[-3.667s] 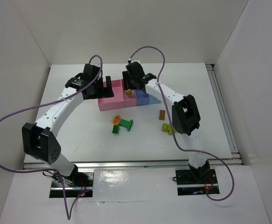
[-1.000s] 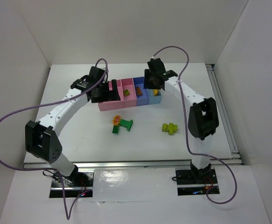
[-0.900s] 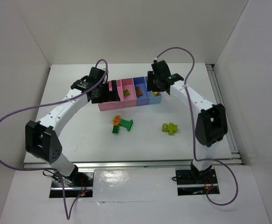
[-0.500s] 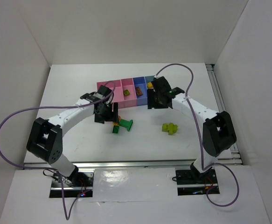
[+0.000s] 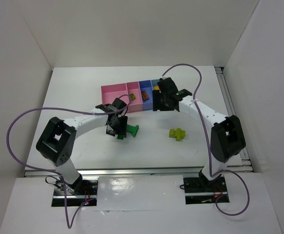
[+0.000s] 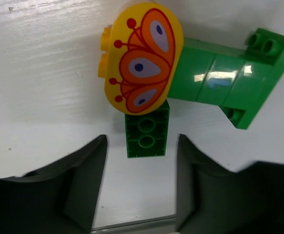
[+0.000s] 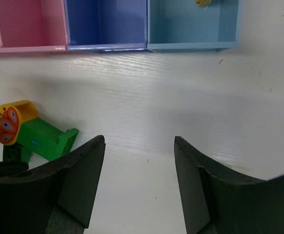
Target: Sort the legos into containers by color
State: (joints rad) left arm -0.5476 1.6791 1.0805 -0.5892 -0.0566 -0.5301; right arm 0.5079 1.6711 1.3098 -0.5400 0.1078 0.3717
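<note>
My left gripper [image 5: 117,127] [image 6: 141,146] is open, low over a cluster on the table: a yellow brick with an orange pattern [image 6: 142,58], a long green brick [image 6: 224,85] [image 5: 132,129] and a small dark green brick [image 6: 146,134] that lies between the fingertips' line. My right gripper [image 5: 160,103] [image 7: 138,146] is open and empty, just in front of the light blue bin [image 7: 190,29] [image 5: 154,84]. Lime green bricks [image 5: 177,133] lie at the right. The wide pink bin [image 5: 112,93], narrow pink bin [image 5: 133,88] and blue-purple bin [image 5: 145,87] stand in a row.
A yellow brick [image 7: 203,2] lies in the light blue bin, an orange-brown one [image 5: 144,94] in the blue-purple bin, and an olive-yellow one [image 5: 132,98] in the narrow pink bin. White walls enclose the table on three sides. Purple cables loop over both arms.
Both arms have drawn back from the bins. The left gripper has moved right and down onto the yellow-and-green cluster. The right gripper has hardly moved in the last half second.
</note>
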